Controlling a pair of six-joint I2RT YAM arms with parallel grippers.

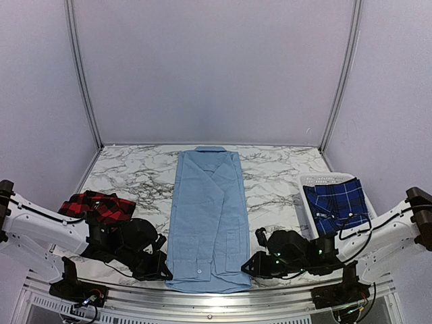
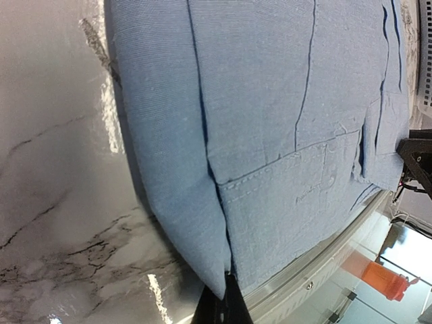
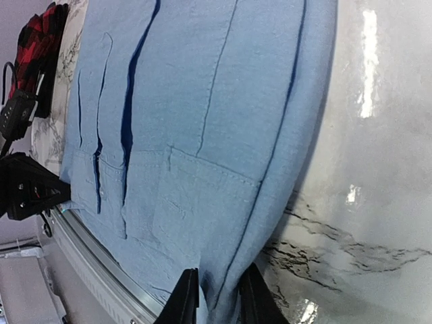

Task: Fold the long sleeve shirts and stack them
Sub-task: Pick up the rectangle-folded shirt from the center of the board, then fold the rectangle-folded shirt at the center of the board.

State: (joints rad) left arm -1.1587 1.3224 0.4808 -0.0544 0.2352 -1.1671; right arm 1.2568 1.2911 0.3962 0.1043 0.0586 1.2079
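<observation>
The light blue shirt (image 1: pixel 209 216) lies lengthwise down the middle of the marble table, collar at the far end, sleeves folded in. My left gripper (image 1: pixel 158 270) is shut on its near left hem corner (image 2: pixel 226 270), the cloth pinched at the black fingertips (image 2: pixel 233 304). My right gripper (image 1: pixel 251 266) is closing on the near right corner, with bunched cloth (image 3: pixel 217 283) filling the gap between its two fingers (image 3: pixel 185 297). The red-and-black check shirt (image 1: pixel 98 206) lies crumpled at the left edge. The dark blue plaid shirt (image 1: pixel 337 206) lies folded at the right.
The plaid shirt rests in a white tray (image 1: pixel 309 183) at the right side. A metal rail (image 1: pixel 216 297) runs along the table's near edge just under the shirt's hem. White walls enclose the back and both sides.
</observation>
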